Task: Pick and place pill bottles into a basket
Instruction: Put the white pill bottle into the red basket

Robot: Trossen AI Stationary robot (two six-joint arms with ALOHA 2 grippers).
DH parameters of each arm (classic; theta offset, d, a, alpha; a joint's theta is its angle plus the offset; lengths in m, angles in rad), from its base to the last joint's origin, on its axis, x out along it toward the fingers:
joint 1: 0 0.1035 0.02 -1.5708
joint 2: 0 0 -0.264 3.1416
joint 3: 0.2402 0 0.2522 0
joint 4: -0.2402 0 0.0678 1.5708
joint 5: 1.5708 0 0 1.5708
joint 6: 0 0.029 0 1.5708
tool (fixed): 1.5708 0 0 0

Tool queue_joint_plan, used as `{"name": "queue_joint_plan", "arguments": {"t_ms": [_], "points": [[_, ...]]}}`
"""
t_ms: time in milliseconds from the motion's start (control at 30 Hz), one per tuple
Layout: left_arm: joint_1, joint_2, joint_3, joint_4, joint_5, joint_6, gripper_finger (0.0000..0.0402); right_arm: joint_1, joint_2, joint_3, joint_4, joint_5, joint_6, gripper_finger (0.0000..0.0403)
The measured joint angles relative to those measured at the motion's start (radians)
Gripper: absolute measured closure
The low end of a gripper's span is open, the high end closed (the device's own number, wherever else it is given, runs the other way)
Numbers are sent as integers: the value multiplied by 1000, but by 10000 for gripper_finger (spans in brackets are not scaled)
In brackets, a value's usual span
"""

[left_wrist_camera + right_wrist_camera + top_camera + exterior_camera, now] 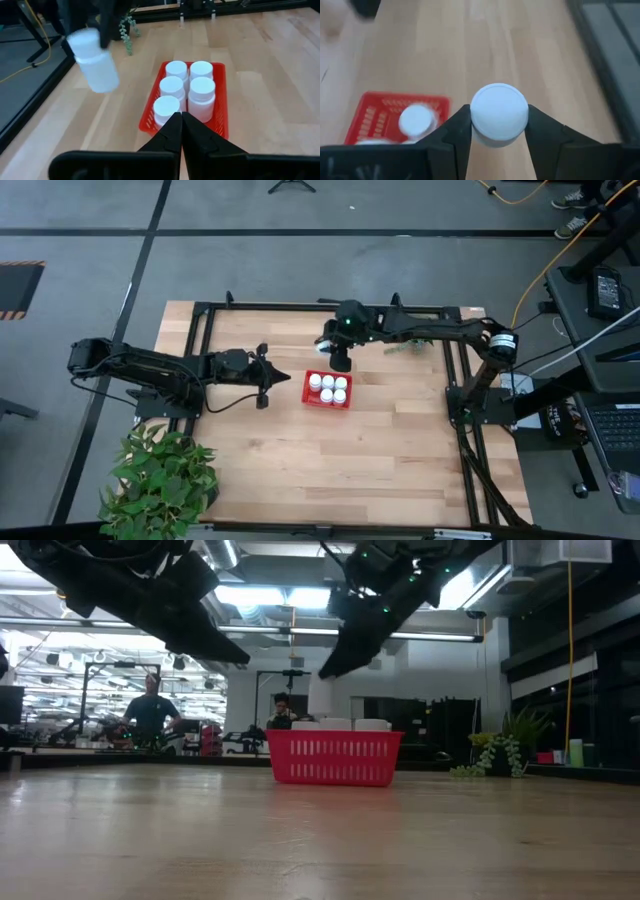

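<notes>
The last pill bottle (499,118) is being gripped by the right hand (499,125), best lowered upright into the basket's (310,392) free corner, the left hand (181,131) clenched empty

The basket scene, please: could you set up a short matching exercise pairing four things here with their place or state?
Things:
1. red basket
2. left gripper
3. right gripper
4. potted plant

Place or state:
A. fingers shut on nothing, beside the basket
B. at the table's near left corner
C. holds five white bottles standing upright
D. fingers clamped on a sixth white bottle, above the table by the basket

Pairs: 1-C, 2-A, 3-D, 4-B
</notes>
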Motion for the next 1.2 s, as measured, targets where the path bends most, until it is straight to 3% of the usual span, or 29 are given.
{"name": "queue_joint_plan", "arguments": {"t_ms": [533,967,1200], "points": [[0,0,0,9,57,0,399,181,-318,-372,311,12,162,255],[0,0,0,11,57,0,397,328,-314,-372,316,99,268,255],[0,0,0,14,57,0,398,366,-256,-289,264,143,317,255]]}}
